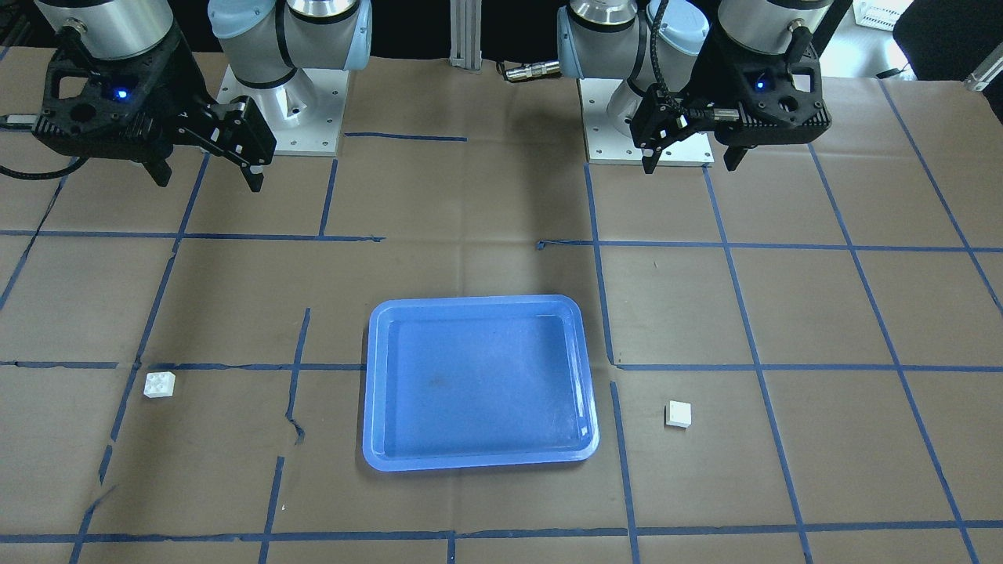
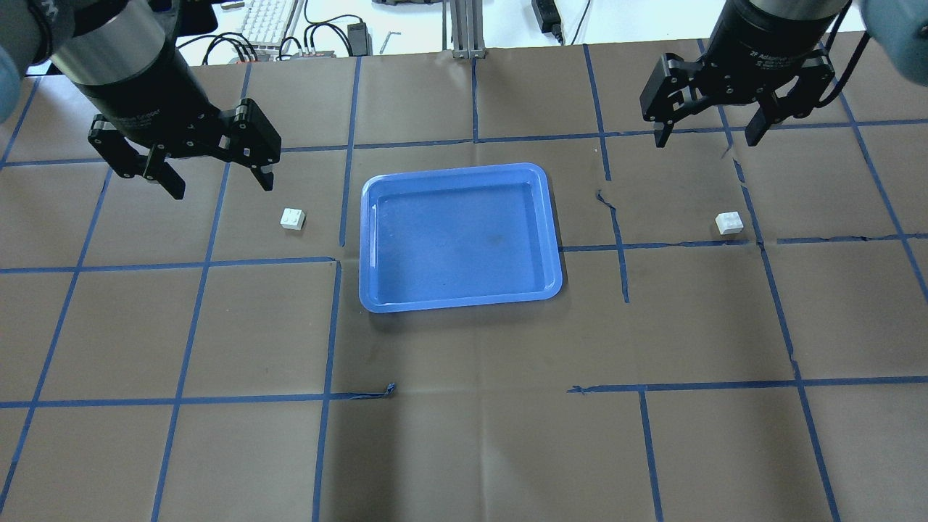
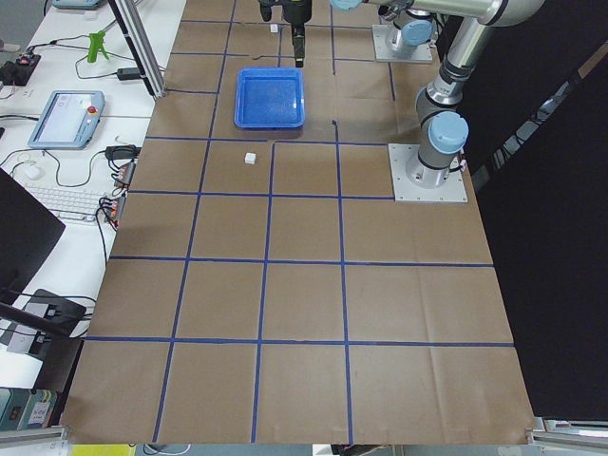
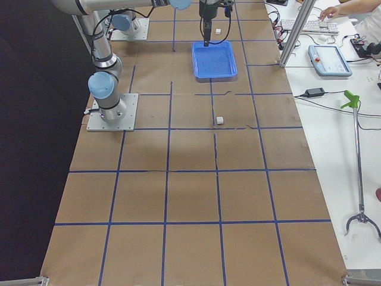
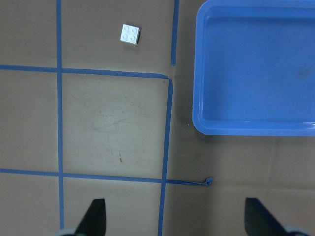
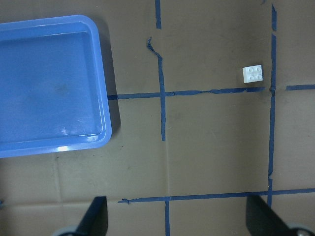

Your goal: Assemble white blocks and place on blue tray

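Observation:
The blue tray (image 2: pixel 461 167) lies empty at the table's middle. One white block (image 2: pixel 293 218) sits studs up just left of it, and the left wrist view shows it too (image 5: pixel 130 34). A second white block (image 2: pixel 729 222) lies farther off to the right, also in the right wrist view (image 6: pixel 252 73). My left gripper (image 2: pixel 221 185) hangs open and empty above the table, nearer me than the first block. My right gripper (image 2: pixel 707 138) hangs open and empty nearer me than the second block. In the front view the left gripper (image 1: pixel 689 164) is on the right and the right gripper (image 1: pixel 208 180) on the left.
Brown paper with blue tape grid lines covers the table (image 2: pixel 464 406). The two arm bases (image 1: pixel 282 110) stand at the robot's edge. A keyboard and cables (image 2: pixel 275 22) lie beyond the far edge.

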